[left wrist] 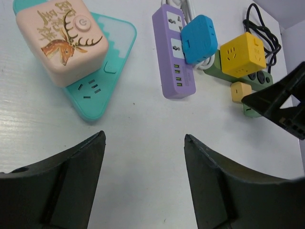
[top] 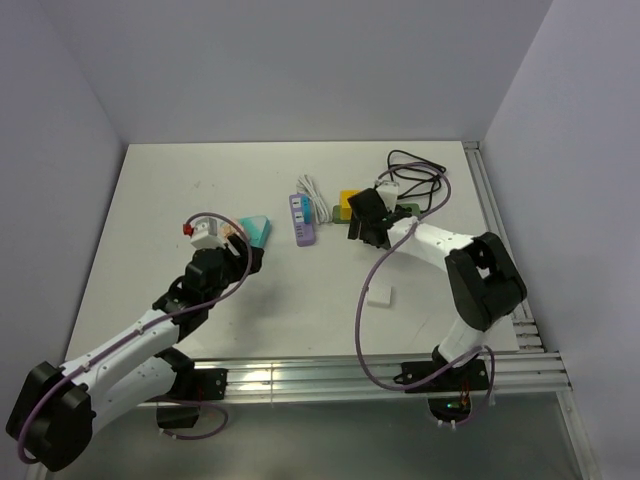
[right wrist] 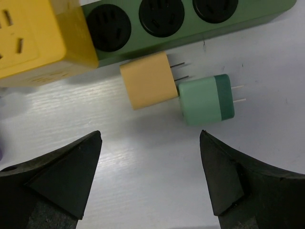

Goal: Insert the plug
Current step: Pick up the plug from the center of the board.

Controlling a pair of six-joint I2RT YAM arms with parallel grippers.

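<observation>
Top view: the left end effector (top: pixel 225 243) hangs by the teal power strip (top: pixel 258 230) at centre left. The right end effector (top: pixel 368 225) sits over the socket cluster right of centre.

Left wrist view: its jaws stand wide apart, holding nothing, over bare bench (left wrist: pixel 143 109) below the pink cube adapter (left wrist: pixel 59 38).

Right wrist view: the jaws are spread wide and empty, short of a yellow plug (right wrist: pixel 147 80) and a green plug (right wrist: pixel 206 100). These lie touching, on their sides, just below the green power strip (right wrist: pixel 190 19). Closing here would likely catch neither plug. Their prongs point toward the frame's right, not at the sockets, so insertion without reorienting could jam.
</observation>
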